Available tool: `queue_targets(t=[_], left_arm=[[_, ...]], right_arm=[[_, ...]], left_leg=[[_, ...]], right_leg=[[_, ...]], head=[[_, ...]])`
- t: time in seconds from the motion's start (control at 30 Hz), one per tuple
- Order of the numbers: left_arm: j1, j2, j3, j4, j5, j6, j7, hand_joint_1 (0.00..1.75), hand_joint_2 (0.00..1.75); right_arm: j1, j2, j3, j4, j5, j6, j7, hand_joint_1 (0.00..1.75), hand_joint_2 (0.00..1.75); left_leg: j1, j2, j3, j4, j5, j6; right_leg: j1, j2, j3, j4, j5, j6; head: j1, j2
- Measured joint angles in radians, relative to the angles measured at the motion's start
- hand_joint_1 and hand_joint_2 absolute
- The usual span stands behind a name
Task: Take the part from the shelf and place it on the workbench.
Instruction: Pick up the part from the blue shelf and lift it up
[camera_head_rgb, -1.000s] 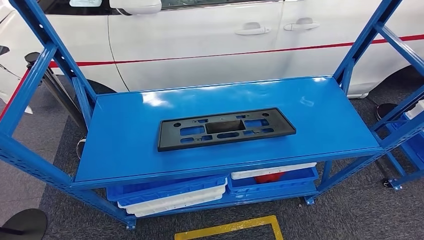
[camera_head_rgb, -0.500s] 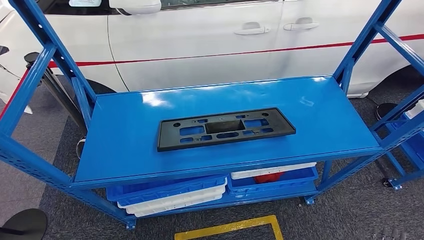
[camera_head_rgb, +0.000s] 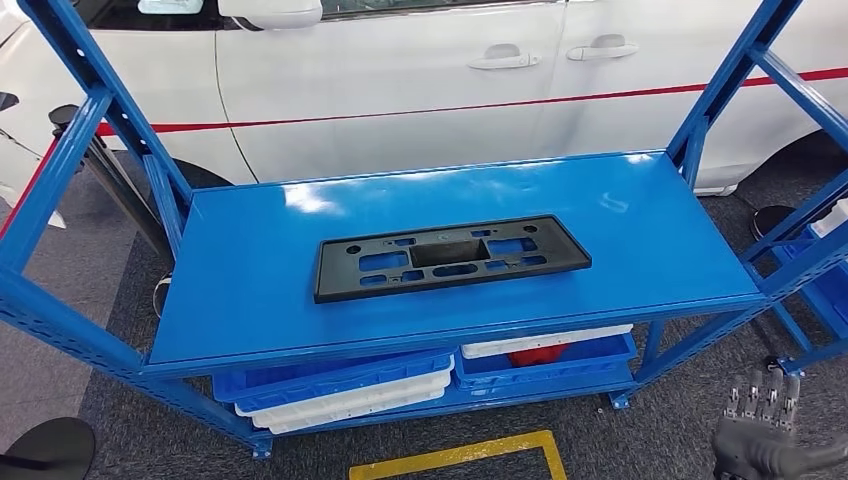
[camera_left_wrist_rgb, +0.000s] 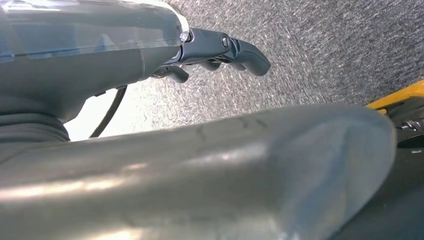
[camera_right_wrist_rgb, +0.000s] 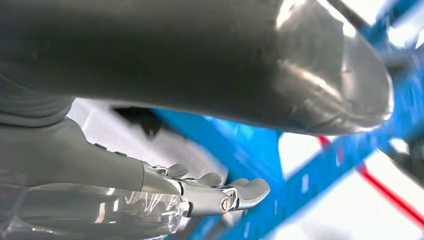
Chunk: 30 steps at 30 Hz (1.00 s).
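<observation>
Head view: part (camera_head_rgb: 452, 256) well apart from right hand (camera_head_rgb: 757, 432)

No readable text, labels, brands or numbers on anything

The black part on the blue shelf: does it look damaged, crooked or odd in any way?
Nothing stands out. The black part lies flat near the middle of the shelf top, only slightly turned against the front edge, with no visible break. The right hand is low, apart from it, holding nothing.
</observation>
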<state>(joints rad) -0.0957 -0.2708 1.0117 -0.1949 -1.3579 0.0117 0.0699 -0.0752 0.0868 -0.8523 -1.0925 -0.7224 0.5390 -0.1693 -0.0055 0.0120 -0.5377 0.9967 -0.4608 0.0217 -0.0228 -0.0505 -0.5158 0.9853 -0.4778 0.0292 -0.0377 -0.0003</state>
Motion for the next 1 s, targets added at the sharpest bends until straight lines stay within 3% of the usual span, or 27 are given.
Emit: queue_targets(t=[0.2,0.47,0.73,1.0], left_arm=[[0.000,-0.001,0.012,0.000,0.010,0.002,-0.001,0.00,0.00],[0.000,-0.003,0.021,0.000,0.004,-0.001,-0.009,0.00,0.00],[0.000,-0.003,0.021,0.000,-0.012,-0.001,-0.016,0.00,0.00],[0.000,-0.003,0.020,0.000,-0.015,-0.001,-0.017,0.00,0.00]], right_arm=[[0.010,0.012,0.136,-0.116,-0.009,-0.007,-0.003,0.00,0.00],[0.004,0.013,0.245,-0.213,0.006,-0.005,-0.016,0.00,0.00],[0.003,0.012,0.354,-0.314,0.217,-0.078,-0.131,0.00,0.00],[0.001,0.011,0.417,-0.351,0.268,-0.101,-0.160,0.00,0.00]], left_leg=[[0.000,0.000,-0.001,0.000,0.000,0.000],[0.000,0.000,-0.001,0.000,0.001,0.000],[0.000,0.000,-0.001,0.000,0.001,0.000],[0.000,0.000,-0.002,0.000,0.001,0.000]], right_leg=[[0.000,0.000,0.000,0.001,0.000,0.000],[0.000,0.000,-0.001,0.001,0.000,0.000],[0.000,0.000,-0.001,0.001,0.000,0.000],[0.000,0.000,-0.002,0.001,0.000,0.000]], head=[[0.000,0.000],[0.000,0.000],[0.000,0.000],[0.000,0.000]])
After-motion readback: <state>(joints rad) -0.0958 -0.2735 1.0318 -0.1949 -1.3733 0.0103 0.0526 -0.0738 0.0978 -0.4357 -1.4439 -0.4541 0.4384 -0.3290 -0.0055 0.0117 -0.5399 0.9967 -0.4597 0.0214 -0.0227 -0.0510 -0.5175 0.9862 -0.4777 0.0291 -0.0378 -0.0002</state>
